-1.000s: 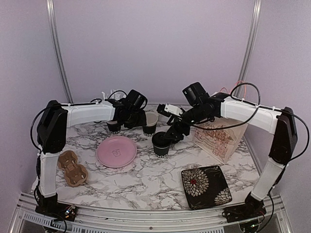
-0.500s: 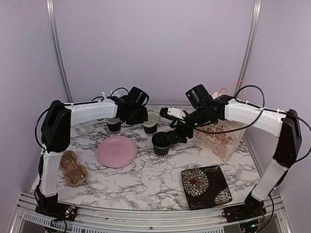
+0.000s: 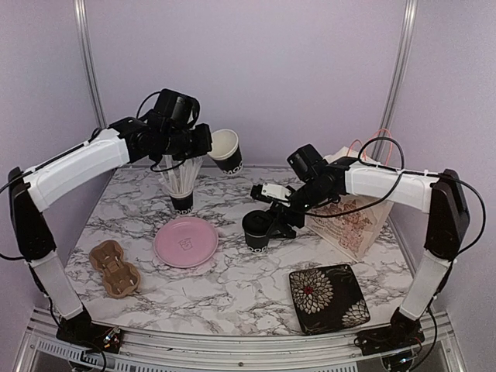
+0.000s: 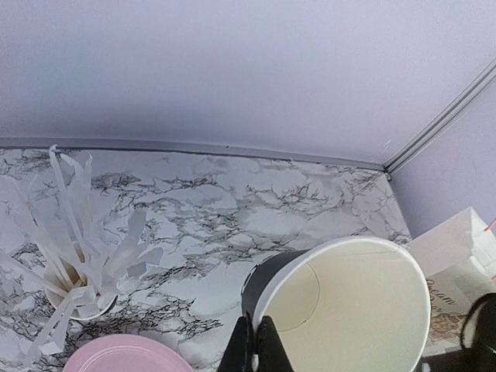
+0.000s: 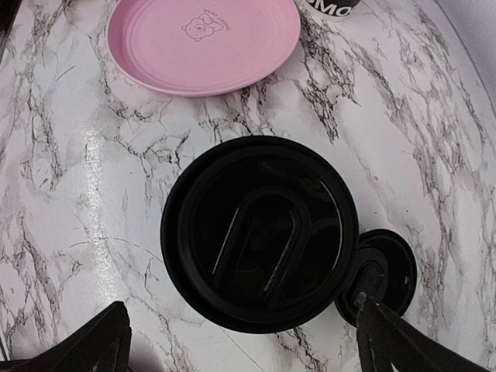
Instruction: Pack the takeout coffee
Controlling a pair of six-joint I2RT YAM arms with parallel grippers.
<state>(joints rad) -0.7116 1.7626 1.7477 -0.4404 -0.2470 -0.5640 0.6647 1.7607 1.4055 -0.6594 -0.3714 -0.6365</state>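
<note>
My left gripper (image 3: 209, 144) is shut on the rim of an open, lidless black coffee cup (image 3: 225, 149) and holds it tilted high above the back of the table. In the left wrist view the fingertips (image 4: 254, 349) pinch the cup's white rim, with its pale inside (image 4: 349, 310) facing the camera. A second black cup with its lid on (image 3: 256, 230) stands mid-table. My right gripper (image 3: 275, 219) hovers beside it, open and empty. From the right wrist view (image 5: 248, 349) the fingers stand wide on either side of the lidded cup (image 5: 260, 232). A loose black lid (image 5: 377, 273) lies on the table next to it.
A black cup of white sticks (image 3: 181, 194) stands at the back left, below the lifted cup. A pink plate (image 3: 186, 241), a brown pulp cup carrier (image 3: 115, 268), a floral black plate (image 3: 328, 288) and a paper bag (image 3: 349, 217) are on the marble table.
My left arm has lifted the open cup off the table, up and back into the air. My right gripper has shifted slightly lower by the lidded cup.
</note>
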